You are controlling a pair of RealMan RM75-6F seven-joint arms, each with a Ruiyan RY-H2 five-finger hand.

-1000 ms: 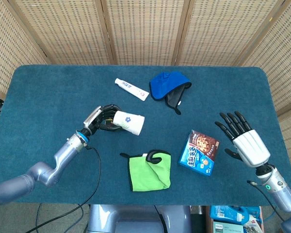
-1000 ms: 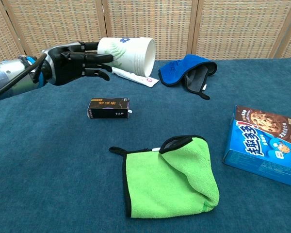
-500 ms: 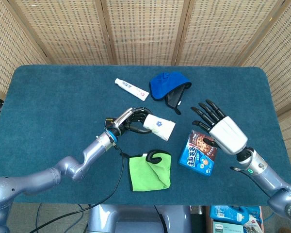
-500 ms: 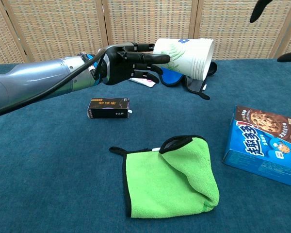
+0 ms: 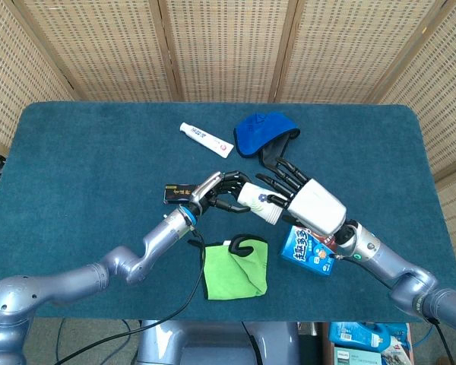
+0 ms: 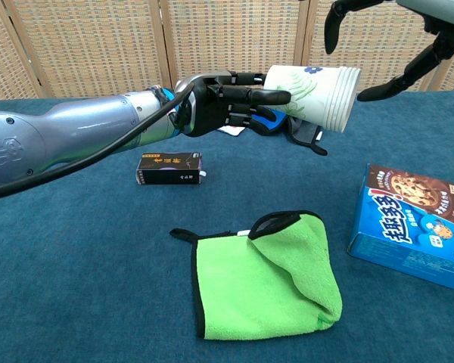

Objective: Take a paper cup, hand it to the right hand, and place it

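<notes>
A white paper cup (image 5: pixel 257 199) with a blue flower print lies on its side in the air above the table. My left hand (image 5: pixel 219 190) grips it by its base end. In the chest view the cup (image 6: pixel 318 89) points its open rim to the right, and the left hand (image 6: pixel 227 102) wraps its narrow end. My right hand (image 5: pixel 310 201) is beside the rim end with its fingers spread, holding nothing. The chest view shows the right hand (image 6: pixel 437 39) above the rim, a fingertip over the cup and the thumb just right of it, apart from the paper.
On the blue table (image 5: pixel 76 167) lie a small black box (image 6: pixel 170 168), a green cloth (image 6: pixel 265 283), a blue cookie box (image 6: pixel 412 227), a toothpaste tube (image 5: pixel 205 139) and a blue cloth (image 5: pixel 260 133). Wicker screens stand behind.
My left hand has carried the cup to the right, over the middle of the table. My right hand has swung in from the right edge to the cup's rim.
</notes>
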